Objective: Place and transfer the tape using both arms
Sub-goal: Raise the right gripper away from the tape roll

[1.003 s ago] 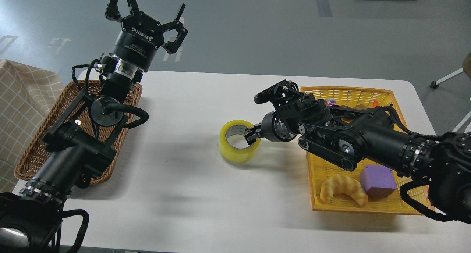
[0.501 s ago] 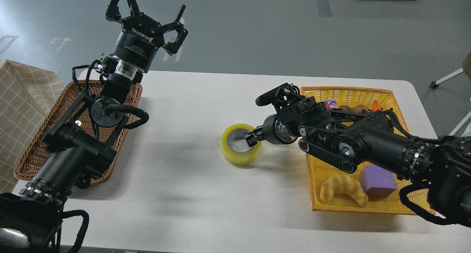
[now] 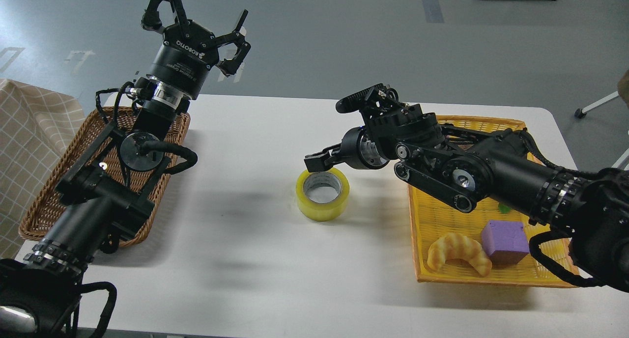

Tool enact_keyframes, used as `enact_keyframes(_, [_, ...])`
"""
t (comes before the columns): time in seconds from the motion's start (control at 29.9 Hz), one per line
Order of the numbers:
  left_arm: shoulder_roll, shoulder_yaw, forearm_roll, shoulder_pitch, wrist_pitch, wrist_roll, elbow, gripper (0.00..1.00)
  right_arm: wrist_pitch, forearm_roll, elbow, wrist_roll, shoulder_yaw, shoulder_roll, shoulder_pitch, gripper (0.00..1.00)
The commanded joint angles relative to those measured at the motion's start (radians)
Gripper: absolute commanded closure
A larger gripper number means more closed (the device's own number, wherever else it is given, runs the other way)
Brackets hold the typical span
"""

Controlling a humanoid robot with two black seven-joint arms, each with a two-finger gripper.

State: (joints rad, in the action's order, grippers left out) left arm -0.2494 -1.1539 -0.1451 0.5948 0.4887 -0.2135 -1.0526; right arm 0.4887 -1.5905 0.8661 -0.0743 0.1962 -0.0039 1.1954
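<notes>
The tape [image 3: 323, 194], a yellowish roll with a grey-white core, lies flat on the white table [image 3: 245, 259] near its middle, hole up. My right gripper [image 3: 318, 161] hovers just above the roll's far rim, apart from it, with its fingers wide open and empty. My left gripper [image 3: 200, 13] is raised high at the far left, beyond the table's back edge, wide open and empty, far from the tape.
A brown wicker basket [image 3: 44, 200] sits at the table's left under my left arm. A yellow basket [image 3: 432, 274] at the right holds a croissant toy [image 3: 458, 252], a purple cube [image 3: 505, 241] and small items under my right arm.
My right gripper let go of the tape's rim and rose up and slightly left. The tape settled flat on the table. The left arm barely moved.
</notes>
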Motion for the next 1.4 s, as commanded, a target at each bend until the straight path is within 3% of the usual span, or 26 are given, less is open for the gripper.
enact_keyframes(0.0, [-0.002, -0.001, -0.001, -0.001, 0.0, -0.001, 0.0, 0.02, 0.0, 0.0, 0.043, 0.001, 0.072, -0.044, 0.013, 0.0])
enact_keyframes(0.27, [0.013, 0.002, -0.002, 0.002, 0.0, 0.005, -0.004, 0.02, 0.0, 0.0, 0.331, 0.008, 0.291, -0.269, -0.016, 0.0])
enact_keyframes(0.53, [-0.017, 0.002, -0.01, 0.003, 0.0, 0.006, -0.004, 0.02, 0.0, 0.0, 0.471, 0.013, 0.567, -0.343, -0.169, 0.0])
enact_keyframes(0.77, [-0.062, 0.002, -0.01, 0.0, 0.0, 0.006, -0.004, 0.02, 0.0, 0.01, 0.478, 0.024, 0.901, -0.315, -0.312, 0.0])
enact_keyframes(0.94, [-0.08, 0.003, -0.011, -0.001, 0.0, 0.006, -0.004, 0.02, 0.0, 0.176, 0.473, 0.034, 1.17, -0.252, -0.41, 0.0])
enact_keyframes(1.37, [-0.091, 0.005, -0.016, -0.003, 0.0, 0.009, -0.003, 0.02, 0.0, 0.572, 0.412, 0.036, 1.512, -0.074, -0.557, 0.0])
